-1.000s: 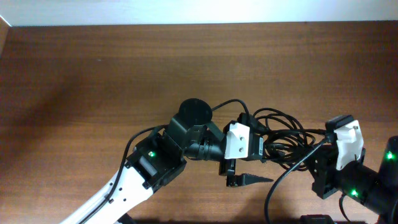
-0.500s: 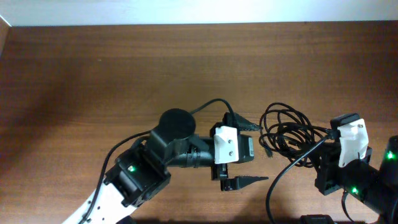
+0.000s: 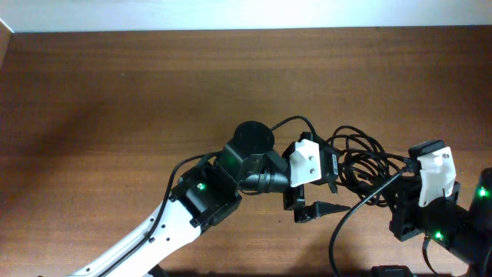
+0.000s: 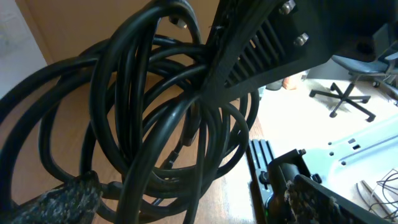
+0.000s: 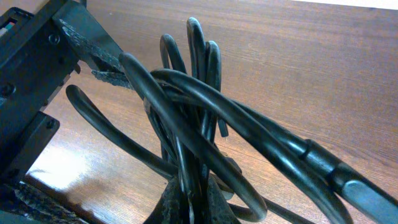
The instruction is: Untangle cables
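The cables (image 3: 361, 163) hang as one tangled bunch of thin black loops above the wooden table, right of centre. My left gripper (image 3: 335, 186) is open at the bunch's left edge, its lower finger (image 3: 319, 209) pointing right. Seen from the left wrist, the loops (image 4: 155, 124) fill the frame and hang between the two spread fingertips (image 4: 56, 202). My right gripper (image 3: 407, 164) holds the bunch's right side. From the right wrist, its fingers (image 5: 171, 202) are shut on a few upright strands (image 5: 196, 93), and a thicker plug end (image 5: 336, 174) runs off to the right.
The left arm (image 3: 200, 196) reaches in from the lower left. The right arm's base (image 3: 453, 227) sits at the lower right corner, with its own thicker cable (image 3: 346, 223) looping in front. The table's far edge (image 3: 231, 29) runs along the top.
My left gripper drew back to the left, then moved right again into the bunch's left edge, still open. The loops shifted slightly to the right. The right gripper stayed shut on its strands.
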You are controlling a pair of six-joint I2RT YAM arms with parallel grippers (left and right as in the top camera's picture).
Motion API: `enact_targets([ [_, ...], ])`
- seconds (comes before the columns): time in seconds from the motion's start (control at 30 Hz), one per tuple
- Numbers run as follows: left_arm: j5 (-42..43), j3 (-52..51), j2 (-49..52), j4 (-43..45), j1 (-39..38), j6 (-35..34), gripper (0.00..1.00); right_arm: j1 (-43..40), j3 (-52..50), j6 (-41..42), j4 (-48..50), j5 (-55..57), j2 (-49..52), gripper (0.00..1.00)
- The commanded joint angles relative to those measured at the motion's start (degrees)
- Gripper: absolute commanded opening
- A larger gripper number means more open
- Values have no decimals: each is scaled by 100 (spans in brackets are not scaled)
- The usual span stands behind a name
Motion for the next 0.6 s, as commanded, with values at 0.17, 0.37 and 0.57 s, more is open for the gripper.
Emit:
enact_targets([
  [0.17, 306, 50, 48, 280, -118, -111, 100, -9, -17, 48, 39, -39, -28, 4],
  [0.37, 319, 50, 98, 634, -330, -109, 99, -9, -17, 48, 7, -39, -28, 4],
  [0.57, 321, 50, 297, 634, -330, -111, 96, -9, -17, 48, -96, -42, -28, 4],
])
